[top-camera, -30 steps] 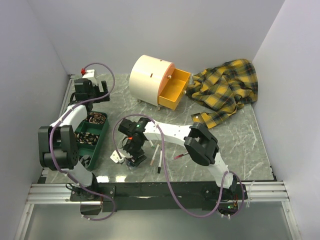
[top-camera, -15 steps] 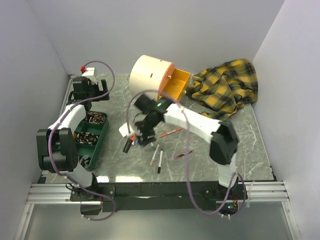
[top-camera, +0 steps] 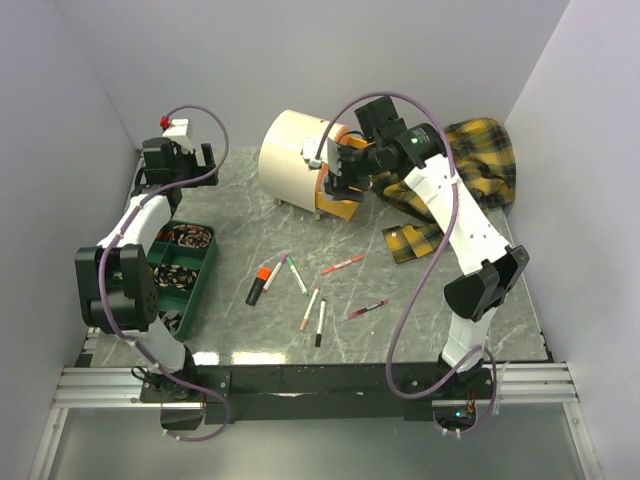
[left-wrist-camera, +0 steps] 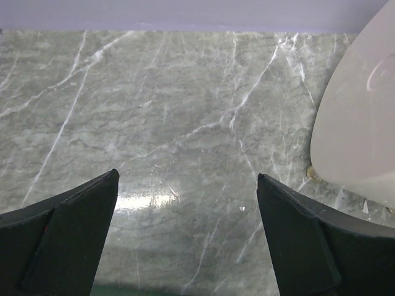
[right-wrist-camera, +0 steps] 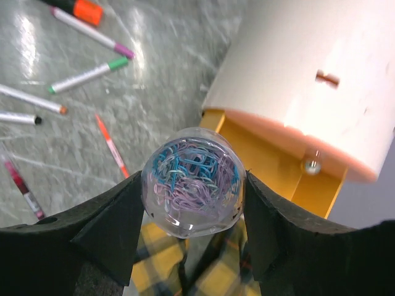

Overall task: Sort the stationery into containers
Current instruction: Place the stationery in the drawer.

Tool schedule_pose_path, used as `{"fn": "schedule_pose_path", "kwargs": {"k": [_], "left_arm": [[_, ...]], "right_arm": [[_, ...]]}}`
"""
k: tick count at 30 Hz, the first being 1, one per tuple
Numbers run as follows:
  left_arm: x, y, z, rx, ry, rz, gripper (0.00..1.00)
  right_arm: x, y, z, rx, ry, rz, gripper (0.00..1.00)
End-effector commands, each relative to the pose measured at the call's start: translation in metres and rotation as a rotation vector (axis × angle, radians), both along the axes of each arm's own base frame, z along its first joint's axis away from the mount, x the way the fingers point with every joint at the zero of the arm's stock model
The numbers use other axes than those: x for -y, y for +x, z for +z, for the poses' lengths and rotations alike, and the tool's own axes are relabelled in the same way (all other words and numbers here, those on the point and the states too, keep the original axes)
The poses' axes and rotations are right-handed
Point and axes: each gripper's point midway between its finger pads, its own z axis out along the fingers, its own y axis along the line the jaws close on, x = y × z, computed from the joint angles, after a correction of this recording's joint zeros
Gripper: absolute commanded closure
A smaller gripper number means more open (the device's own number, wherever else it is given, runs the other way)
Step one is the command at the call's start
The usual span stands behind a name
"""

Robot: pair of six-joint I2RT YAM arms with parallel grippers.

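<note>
clear round tub of blue and pink paper clips (right-wrist-camera: 193,182): clamped in right gripper (right-wrist-camera: 194,194), above open yellow drawer (right-wrist-camera: 271,166) of cream round-topped cabinet (right-wrist-camera: 321,68). thin pens (top-camera: 296,277), orange-capped black marker (top-camera: 260,285) lie on grey marble table (top-camera: 250,215). left gripper (left-wrist-camera: 188,234): jaws apart, empty.

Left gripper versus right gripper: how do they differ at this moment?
The left gripper is open and empty; the right gripper is shut on a clear round case with coloured clips inside. The left gripper faces bare marble table at the far left; the right gripper is up by the open orange drawer. Shared: both are black, and the cream cabinet shows in both wrist views.
</note>
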Motion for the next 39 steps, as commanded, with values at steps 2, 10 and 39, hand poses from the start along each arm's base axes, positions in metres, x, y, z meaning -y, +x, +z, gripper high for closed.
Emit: {"fn": "schedule_pose_path", "kwargs": {"k": [2,10,39], "left_arm": [[-0.002,0.013,0.010,0.030,-0.011,-0.007,0.01],[-0.005,0.026,0.003,0.017,-0.027,0.017,0.01],[-0.006,0.055,-0.021,-0.042,-0.019,-0.001,0.01]], "right_arm": [[0.023,0.022,-0.017,-0.032,-0.064,-0.118,0.74],[0.036,0.085,-0.028,-0.016,-0.043,-0.219,0.74],[0.034,0.152,-0.074,-0.103,0.098,-0.396,0.39]]}}
